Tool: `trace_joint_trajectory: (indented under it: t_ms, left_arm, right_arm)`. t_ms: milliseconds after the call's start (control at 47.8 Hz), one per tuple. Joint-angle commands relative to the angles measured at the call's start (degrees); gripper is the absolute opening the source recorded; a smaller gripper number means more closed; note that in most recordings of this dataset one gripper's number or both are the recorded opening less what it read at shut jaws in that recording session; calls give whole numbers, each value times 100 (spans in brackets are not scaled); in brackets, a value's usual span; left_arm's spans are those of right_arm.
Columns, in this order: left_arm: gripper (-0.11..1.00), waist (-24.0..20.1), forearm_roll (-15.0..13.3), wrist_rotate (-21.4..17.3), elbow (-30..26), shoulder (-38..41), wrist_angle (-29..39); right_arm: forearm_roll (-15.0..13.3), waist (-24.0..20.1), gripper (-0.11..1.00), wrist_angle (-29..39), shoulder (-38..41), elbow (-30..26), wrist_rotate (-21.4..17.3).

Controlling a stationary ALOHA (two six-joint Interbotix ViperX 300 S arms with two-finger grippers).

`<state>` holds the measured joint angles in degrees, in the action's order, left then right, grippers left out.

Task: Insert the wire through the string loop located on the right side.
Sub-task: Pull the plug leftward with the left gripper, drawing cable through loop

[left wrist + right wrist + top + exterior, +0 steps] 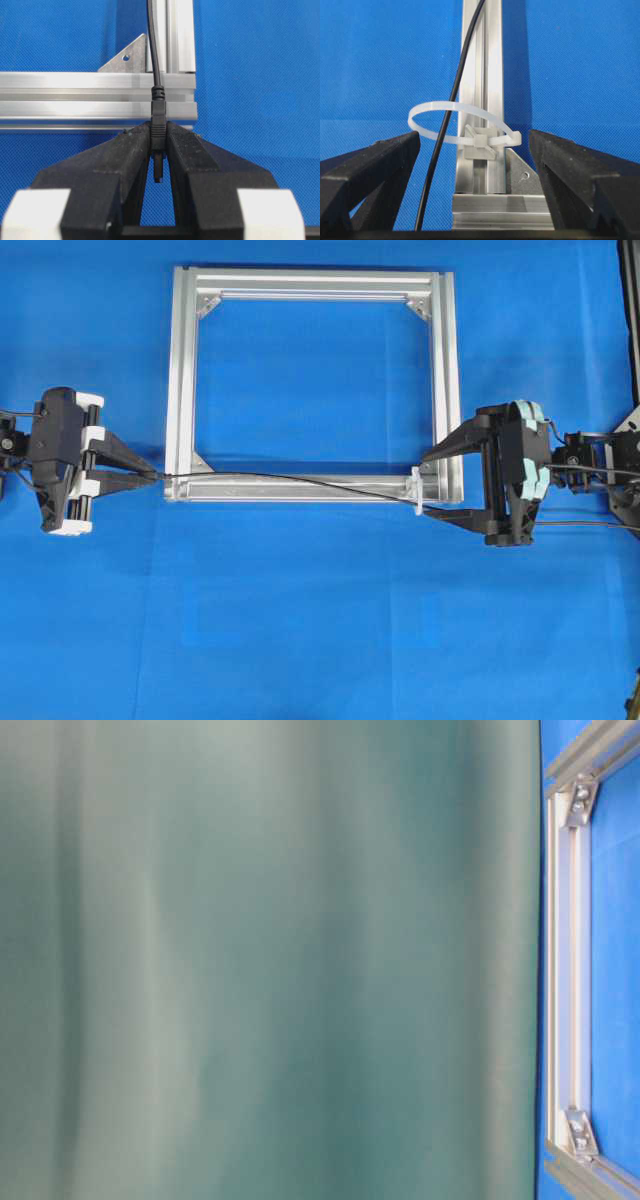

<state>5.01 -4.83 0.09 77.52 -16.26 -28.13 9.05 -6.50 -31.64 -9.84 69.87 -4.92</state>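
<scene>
**Wire sits in the loop, plug end pinched at the far corner**

The wire (451,95) already runs through the string loop (462,125) on the frame (447,390) at its right corner. The left gripper (159,150) pinches the plug; the right gripper (475,150) stands wide open around the loop, holding nothing. A tug rightward could drag the wire back out, and a loosened pinch could drop the plug.

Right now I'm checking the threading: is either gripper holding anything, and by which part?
The left gripper pinches the wire by its plug body, just behind the strain relief. The right gripper is open, holding nothing, straddling the string loop.
</scene>
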Motion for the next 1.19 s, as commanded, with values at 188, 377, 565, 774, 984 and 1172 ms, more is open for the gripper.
trace_joint_trajectory:
  t_ms: [188, 377, 565, 774, 984, 1172]
  left_arm:
    - [72, -9, 18, 44, -26, -62, 88]
    - [80, -18, 18, 44, -53, -79, 176]
    - [80, -26, 18, 53, -123, -308, 316]
    - [80, -26, 18, 0, -404, -967, 844]
    - [80, -35, 18, -18, -738, -1723, 1424]
    - [80, -167, 18, -18, -826, -2153, 1793]
  right_arm:
    - [0, -9, 92, -35, -35, -88, 0]
    - [9, -9, 92, -18, -35, -88, 0]
    - [9, 0, 92, 97, -202, -132, 9]
    - [0, 70, 92, 844, -879, -352, 53]
    - [-9, 123, 92, 1644, -1652, -624, 246]
    - [-26, 193, 92, 2145, -2092, -809, 369]
